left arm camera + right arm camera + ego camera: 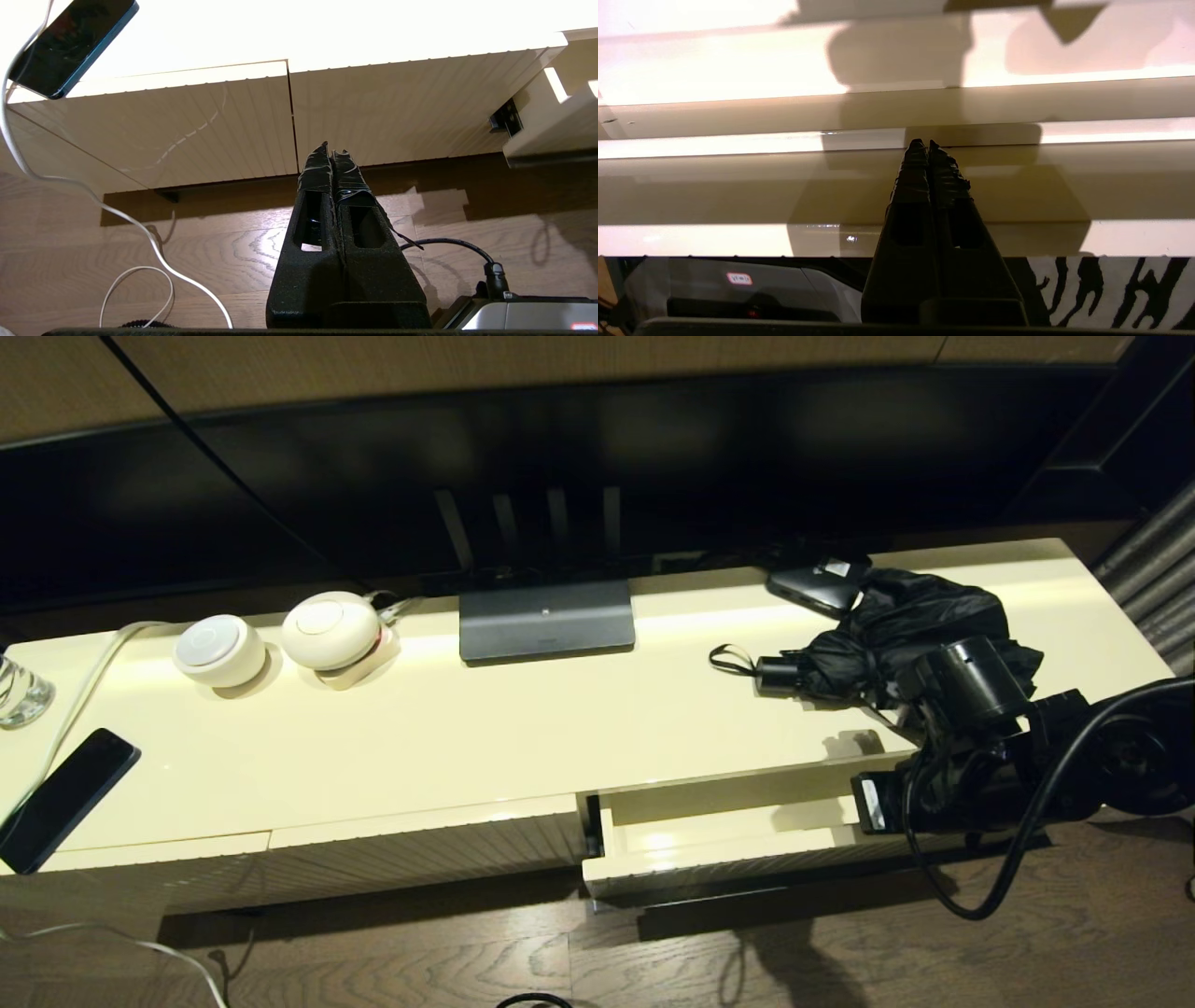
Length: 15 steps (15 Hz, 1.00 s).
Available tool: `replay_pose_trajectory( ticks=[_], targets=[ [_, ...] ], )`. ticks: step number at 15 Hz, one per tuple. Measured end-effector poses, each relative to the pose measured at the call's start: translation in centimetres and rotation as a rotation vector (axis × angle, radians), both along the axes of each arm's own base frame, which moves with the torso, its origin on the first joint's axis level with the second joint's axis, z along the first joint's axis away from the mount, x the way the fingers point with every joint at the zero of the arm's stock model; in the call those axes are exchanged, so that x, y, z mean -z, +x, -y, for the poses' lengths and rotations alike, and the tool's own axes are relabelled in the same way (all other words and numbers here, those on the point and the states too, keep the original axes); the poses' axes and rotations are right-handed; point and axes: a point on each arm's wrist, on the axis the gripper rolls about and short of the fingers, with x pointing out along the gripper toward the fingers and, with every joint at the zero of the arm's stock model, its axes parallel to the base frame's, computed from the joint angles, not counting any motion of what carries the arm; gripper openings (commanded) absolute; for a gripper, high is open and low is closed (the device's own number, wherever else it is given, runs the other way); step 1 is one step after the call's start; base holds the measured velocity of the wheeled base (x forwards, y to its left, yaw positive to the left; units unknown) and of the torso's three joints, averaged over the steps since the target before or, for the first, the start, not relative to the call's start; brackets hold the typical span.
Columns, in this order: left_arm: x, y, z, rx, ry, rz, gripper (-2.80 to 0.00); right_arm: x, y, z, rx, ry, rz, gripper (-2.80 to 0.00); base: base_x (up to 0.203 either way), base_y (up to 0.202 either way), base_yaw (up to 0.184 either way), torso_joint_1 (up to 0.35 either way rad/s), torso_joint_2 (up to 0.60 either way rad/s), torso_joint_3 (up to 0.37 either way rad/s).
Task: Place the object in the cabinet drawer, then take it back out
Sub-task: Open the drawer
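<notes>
The black folding umbrella [896, 630] lies on the cabinet top at the right, its handle and wrist loop [733, 660] pointing left. Below it the cream drawer [672, 870] stands pulled out, and the part of its inside that shows holds nothing. My right arm [990, 775] hangs over the drawer's right end. In the right wrist view the right gripper [928, 143] is shut and empty, pointing across the drawer's inside [738, 186]. My left gripper [331, 145] is shut and empty, low in front of the closed ribbed panels [373, 112], out of the head view.
On the cabinet top are a black router [546, 621], two round white speakers [219, 651] [331, 630], a dark phone [65, 798] on a white cable, a glass [19, 691] and a small black box [822, 581] behind the umbrella. Wood floor lies below.
</notes>
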Motion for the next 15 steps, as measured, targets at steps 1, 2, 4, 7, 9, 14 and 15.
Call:
replay_pose_trajectory(
  ticks=[1, 2, 4, 7, 9, 14, 15],
  targets=[
    [0.0, 0.0, 0.0, 0.0, 0.0, 0.0, -2.8, 0.2, -0.1, -0.1, -0.003, -0.004, -0.01, -2.8, 0.0, 0.0, 0.0, 0.0, 0.0, 0.0],
    [0.0, 0.0, 0.0, 0.0, 0.0, 0.0, -2.8, 0.4, -0.2, -0.1, -0.005, -0.007, -0.023, -2.8, 0.0, 0.0, 0.0, 0.0, 0.0, 0.0],
    [0.0, 0.0, 0.0, 0.0, 0.0, 0.0, -2.8, 0.7, -0.5, 0.0, -0.005, -0.021, -0.066, -2.8, 0.0, 0.0, 0.0, 0.0, 0.0, 0.0],
    [0.0, 0.0, 0.0, 0.0, 0.0, 0.001, -2.8, 1.2, -1.1, 0.1, -0.009, -0.043, -0.135, -2.8, 0.0, 0.0, 0.0, 0.0, 0.0, 0.0],
    [0.0, 0.0, 0.0, 0.0, 0.0, 0.0, -2.8, 1.4, -1.4, -0.1, -0.014, -0.049, -0.152, -2.8, 0.0, 0.0, 0.0, 0.0, 0.0, 0.0],
    [0.0, 0.0, 0.0, 0.0, 0.0, 0.0, -2.8, 2.0, -2.3, -0.1, -0.019, -0.076, -0.238, -2.8, 0.0, 0.0, 0.0, 0.0, 0.0, 0.0],
    [0.0, 0.0, 0.0, 0.001, 0.0, 0.0, -2.8, 2.3, -2.5, 0.0, -0.018, -0.08, -0.253, -2.8, 0.0, 0.0, 0.0, 0.0, 0.0, 0.0]
  ],
)
